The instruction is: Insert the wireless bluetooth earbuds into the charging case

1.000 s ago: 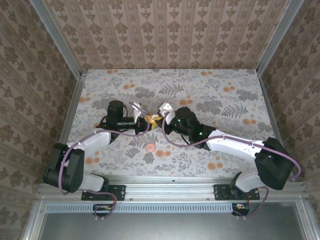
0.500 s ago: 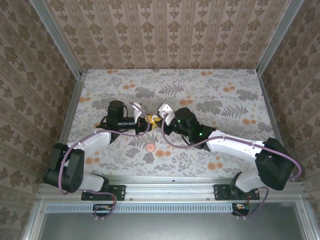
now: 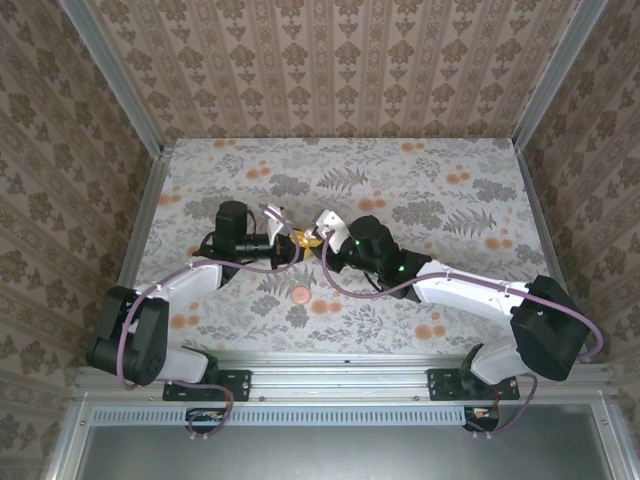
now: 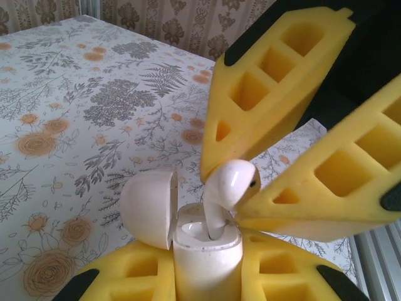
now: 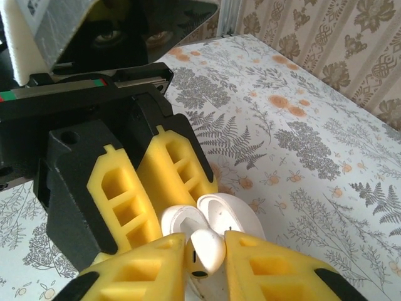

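- The left gripper [image 4: 205,268] is closed around a white charging case [image 4: 207,244]. It holds the case upright above the floral worktop [image 4: 75,94], with the rounded lid [image 4: 147,207] flipped open to one side.
- The right gripper [image 4: 229,191] pinches one white earbud [image 4: 233,180] by its head. The stem points down into the case's open well and looks partly in.
- Risk: the earbud sits slightly tilted. Pressing down could jam the stem on the well's rim or twist the bud out of the foam pads.
- Risk: a hard push may slide the case down between the left pads, or the right gripper may knock the lid.
- Hard to make out: how deep the stem reaches, and whether the second earbud is already seated. The case interior is hidden.
- From above, the two grippers meet mid-worktop, and a small salmon-pink disc [image 3: 300,294] lies nearby, toward the arm bases.
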